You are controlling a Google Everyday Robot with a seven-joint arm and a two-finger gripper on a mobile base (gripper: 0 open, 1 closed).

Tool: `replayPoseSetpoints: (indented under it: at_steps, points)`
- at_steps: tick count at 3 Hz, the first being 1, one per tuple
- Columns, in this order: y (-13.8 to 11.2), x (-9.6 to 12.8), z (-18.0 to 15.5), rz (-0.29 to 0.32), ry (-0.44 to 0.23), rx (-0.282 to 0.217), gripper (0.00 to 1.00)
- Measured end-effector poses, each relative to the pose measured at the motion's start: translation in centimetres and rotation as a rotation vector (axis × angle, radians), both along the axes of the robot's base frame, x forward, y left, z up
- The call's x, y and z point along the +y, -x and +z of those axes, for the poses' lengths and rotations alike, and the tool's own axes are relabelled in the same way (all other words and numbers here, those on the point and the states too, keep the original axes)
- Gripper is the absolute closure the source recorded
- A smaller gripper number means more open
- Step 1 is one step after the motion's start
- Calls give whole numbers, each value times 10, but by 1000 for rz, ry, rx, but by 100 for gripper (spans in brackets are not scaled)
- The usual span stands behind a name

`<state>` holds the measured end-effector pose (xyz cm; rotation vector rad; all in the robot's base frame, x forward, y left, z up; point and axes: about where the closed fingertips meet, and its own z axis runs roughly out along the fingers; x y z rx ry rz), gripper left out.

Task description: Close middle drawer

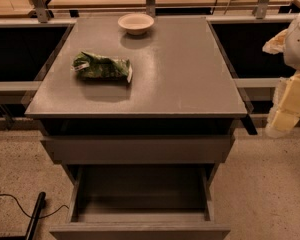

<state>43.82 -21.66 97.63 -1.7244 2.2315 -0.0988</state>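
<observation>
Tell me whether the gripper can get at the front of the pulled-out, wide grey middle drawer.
Probably yes: the gripper hangs to the right of the grey cabinet, and nothing stands between it and the middle drawer's front.

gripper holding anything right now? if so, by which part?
Nothing visibly held. The gripper hangs off the right side of the cabinet, apart from the open middle drawer.

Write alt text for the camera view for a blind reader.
A grey cabinet's middle drawer stands pulled far out, its dark interior empty. On the cabinet top sit a white bowl and a crumpled green bag. The robot's gripper hangs at the right edge, apart from the drawer.
</observation>
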Motion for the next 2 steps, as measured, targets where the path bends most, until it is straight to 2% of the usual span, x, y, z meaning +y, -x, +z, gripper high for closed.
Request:
replayPoseSetpoints:
  at_steps: [1,2]
  points:
    - [0,0,0,0,0,0,0]
    - [-3,7,-44,10,-54,79,0]
